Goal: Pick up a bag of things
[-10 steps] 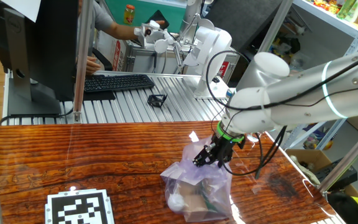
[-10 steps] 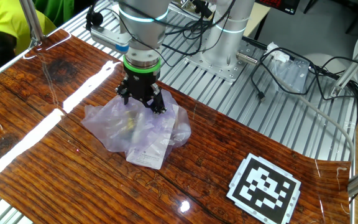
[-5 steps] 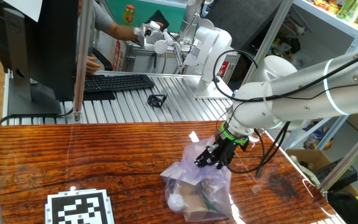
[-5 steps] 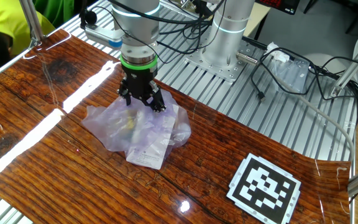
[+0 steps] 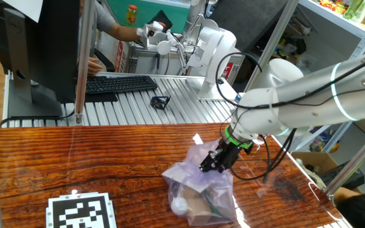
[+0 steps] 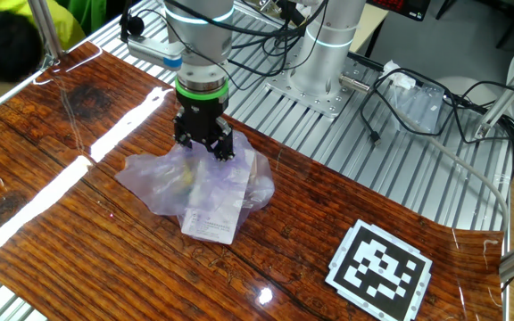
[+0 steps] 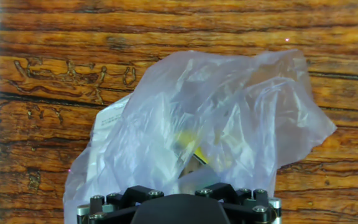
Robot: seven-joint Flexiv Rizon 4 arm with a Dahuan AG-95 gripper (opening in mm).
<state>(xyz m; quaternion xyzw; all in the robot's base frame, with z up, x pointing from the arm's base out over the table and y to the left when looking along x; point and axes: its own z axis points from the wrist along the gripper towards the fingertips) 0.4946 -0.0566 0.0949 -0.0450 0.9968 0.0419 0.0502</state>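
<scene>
my tool (image 5: 215, 162) has barely moved since half a second ago: it still sits at the top of the bag of things (image 5: 198, 192), and my arm's elbow has dipped a little. the bag (image 6: 194, 185) has hardly changed. its near edge and the white paper tag (image 6: 211, 225) lie about where they were a second ago, and most of the bag rests on the wooden desk (image 6: 78, 232).

my fingers are just over the top of the bag, still spread apart and only starting to close, and the tips themselves show in the fixed views. in the hand view only the tool's base shows along the bottom edge, and the bag (image 7: 210, 130) fills the middle, its lower part cut off. through the crinkly film i can make out a yellow patch and the tag, little else. from one fixed view a white ball (image 5: 180, 204) and tan contents show through.
</scene>
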